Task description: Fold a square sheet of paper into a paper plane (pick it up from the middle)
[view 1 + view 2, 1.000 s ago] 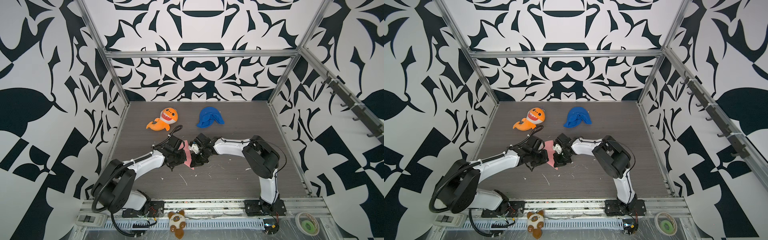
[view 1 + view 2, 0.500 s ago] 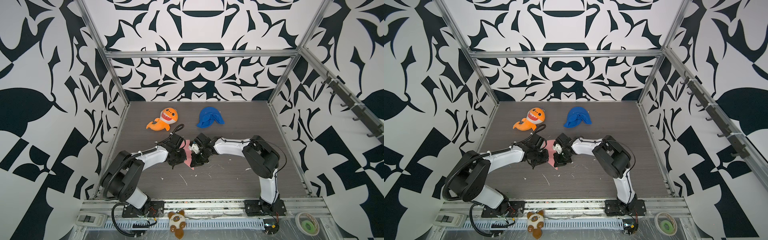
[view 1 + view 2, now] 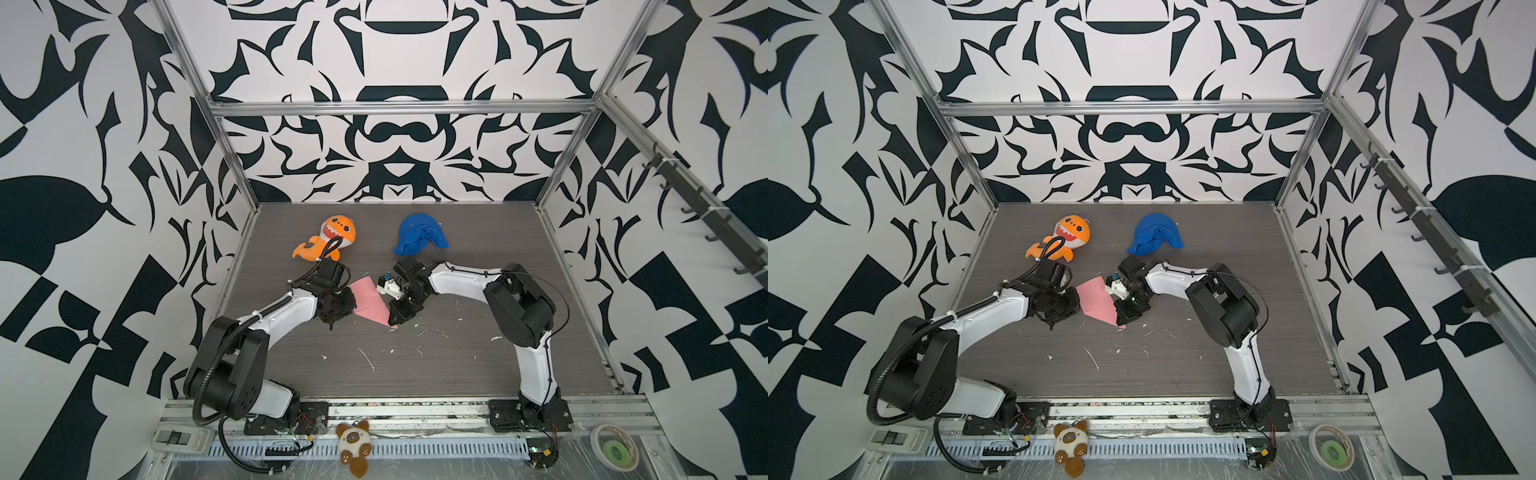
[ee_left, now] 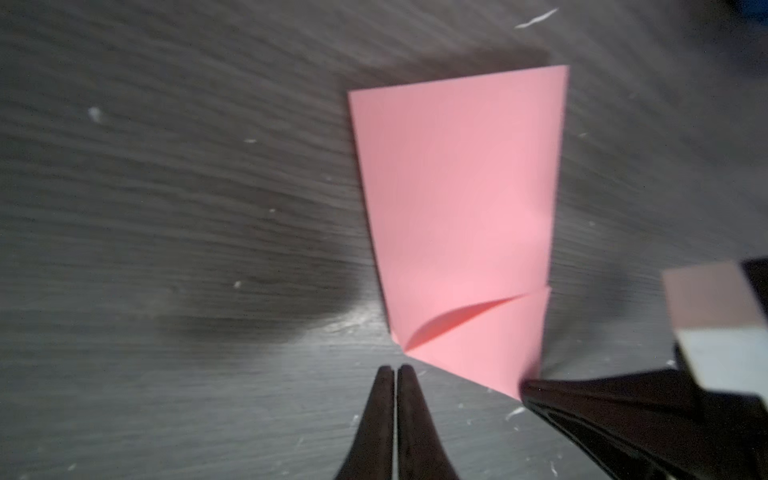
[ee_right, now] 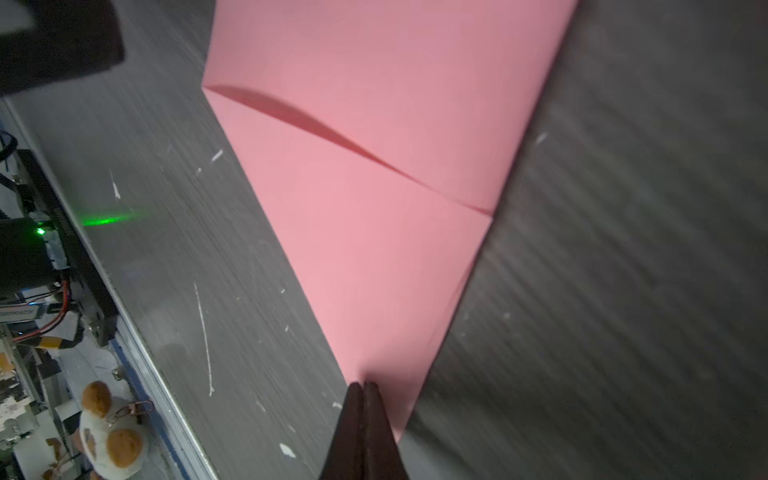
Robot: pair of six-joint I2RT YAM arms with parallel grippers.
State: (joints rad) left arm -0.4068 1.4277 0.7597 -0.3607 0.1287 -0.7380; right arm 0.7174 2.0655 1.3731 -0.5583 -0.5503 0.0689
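Note:
The square sheet of paper is pink and lies flat on the dark table, folded to a narrow shape with one pointed end. A loose flap bows up slightly across it. My left gripper is shut, its tips on the table just off the sheet's near-left corner, holding nothing. My right gripper is shut too, with its tips pressed down on top of the sheet close to the pointed end. No finished paper plane shows.
An orange shark plush and a blue cloth lump lie behind the grippers. White scraps dot the table in front. A small plush and a tape roll sit beyond the front rail.
My left gripper has drawn back to the left off the sheet, so more pink shows between the grippers. The right gripper has moved a little toward the back and right, with the pointed end.

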